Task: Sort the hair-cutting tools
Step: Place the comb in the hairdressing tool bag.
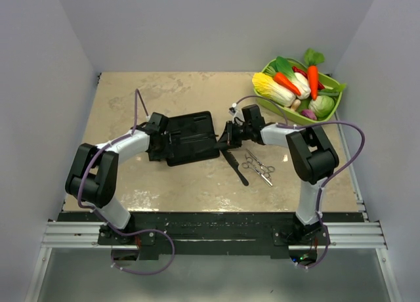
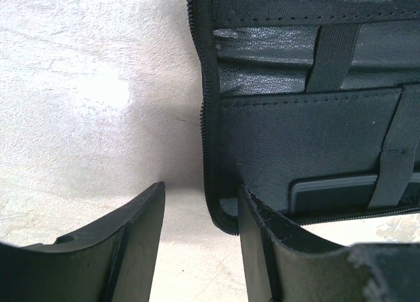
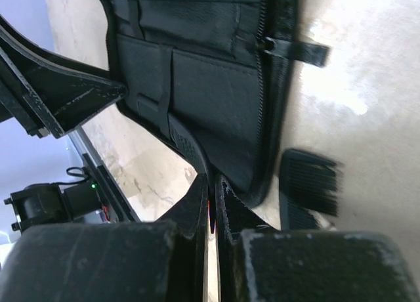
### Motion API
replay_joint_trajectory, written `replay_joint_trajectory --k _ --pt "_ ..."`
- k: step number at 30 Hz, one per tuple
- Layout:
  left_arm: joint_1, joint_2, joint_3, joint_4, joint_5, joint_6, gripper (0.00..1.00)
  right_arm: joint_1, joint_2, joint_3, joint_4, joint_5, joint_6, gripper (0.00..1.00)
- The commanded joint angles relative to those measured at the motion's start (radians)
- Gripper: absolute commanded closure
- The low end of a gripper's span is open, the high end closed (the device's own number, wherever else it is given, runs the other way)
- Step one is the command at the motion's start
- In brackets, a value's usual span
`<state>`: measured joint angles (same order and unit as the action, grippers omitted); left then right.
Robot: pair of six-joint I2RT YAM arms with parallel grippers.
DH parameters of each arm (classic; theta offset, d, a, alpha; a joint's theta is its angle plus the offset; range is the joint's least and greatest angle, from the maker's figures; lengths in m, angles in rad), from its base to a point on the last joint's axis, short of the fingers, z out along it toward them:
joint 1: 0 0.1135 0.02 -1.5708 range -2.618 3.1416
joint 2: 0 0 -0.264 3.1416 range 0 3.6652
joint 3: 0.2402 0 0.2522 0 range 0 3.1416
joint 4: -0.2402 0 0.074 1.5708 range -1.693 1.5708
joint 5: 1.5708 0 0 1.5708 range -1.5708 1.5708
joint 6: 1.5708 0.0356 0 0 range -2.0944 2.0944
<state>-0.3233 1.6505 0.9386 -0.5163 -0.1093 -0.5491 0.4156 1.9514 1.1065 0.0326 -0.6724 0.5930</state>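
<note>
The open black case (image 1: 190,138) lies mid-worktop (image 1: 197,92). The left claw (image 2: 200,203), spread, straddles its 9 o'clock corner. The right claw (image 3: 211,190), pressed together, holds a thin black comb over its 3 o'clock rim. Another black comb (image 1: 234,165) lies at the case's 5 o'clock. It looks light, stiff and flat, so take it across the spine. The silver scissors (image 1: 258,165), at the comb's 3 o'clock, look hard and slick. Grip them at the pivot.
</note>
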Motion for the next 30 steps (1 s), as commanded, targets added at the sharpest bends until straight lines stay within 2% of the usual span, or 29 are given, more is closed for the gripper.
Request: replay_joint_trajectory --k 1,19,30 --pt "-0.005 0.052 -0.061 -0.243 -0.056 0.029 0.48 0.029 0.030 -0.007 0.064 0.051 0.022 1.00" --pt "-0.005 0.019 0.043 -0.309 -0.093 0.043 0.43 0.063 0.122 0.006 0.161 0.125 0.088 1.00" --pt "-0.005 0.032 0.057 -0.304 -0.081 0.041 0.43 0.094 0.129 -0.002 0.124 0.160 0.091 1.00"
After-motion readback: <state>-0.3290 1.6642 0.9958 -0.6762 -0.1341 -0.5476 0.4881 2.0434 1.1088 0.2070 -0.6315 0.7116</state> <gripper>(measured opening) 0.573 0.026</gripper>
